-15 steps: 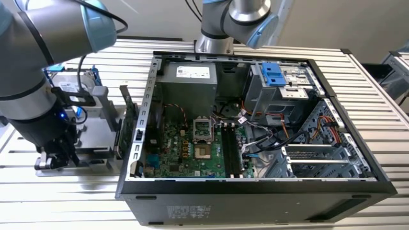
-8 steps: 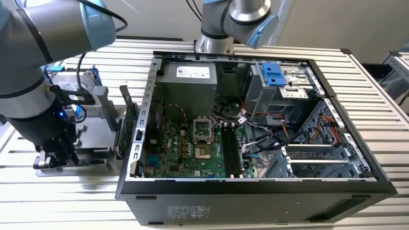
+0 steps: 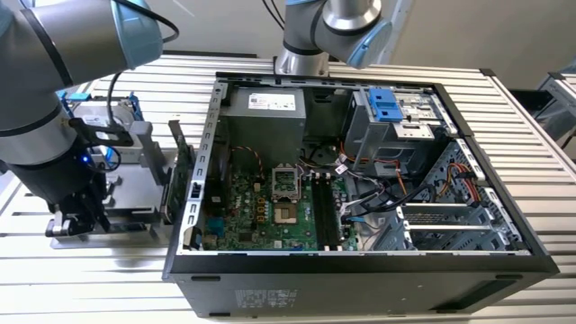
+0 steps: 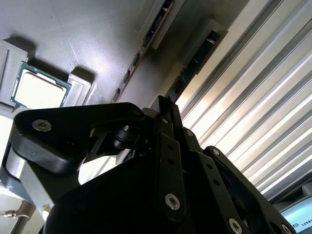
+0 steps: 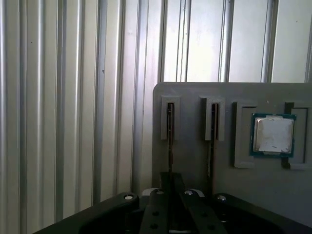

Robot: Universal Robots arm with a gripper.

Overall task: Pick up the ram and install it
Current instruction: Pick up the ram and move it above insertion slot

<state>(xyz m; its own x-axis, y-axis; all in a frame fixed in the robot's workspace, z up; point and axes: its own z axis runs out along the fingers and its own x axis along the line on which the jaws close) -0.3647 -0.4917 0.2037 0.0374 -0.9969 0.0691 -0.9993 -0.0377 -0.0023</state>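
- Open computer case (image 3: 360, 262) is lying on its side on the ribbed metal table (image 3: 527, 128), inside facing up.
- Green motherboard (image 3: 247, 209) is sitting on the case floor, with the grey power supply (image 3: 270, 121) beyond it.
- Blue drive bracket (image 3: 384, 104) is sitting atop the drive cage.
- Grey holder tray (image 5: 195, 95) is resting on the table, with a square processor (image 5: 273, 135) sitting in one recess.
- Large green card (image 3: 183, 162) is standing on edge just outside the case, at the exterior view's left, possibly slotted into the tray.

Robotics lab: opened computer case (image 3: 360, 287) on ribbed aluminium bench (image 3: 99, 297).
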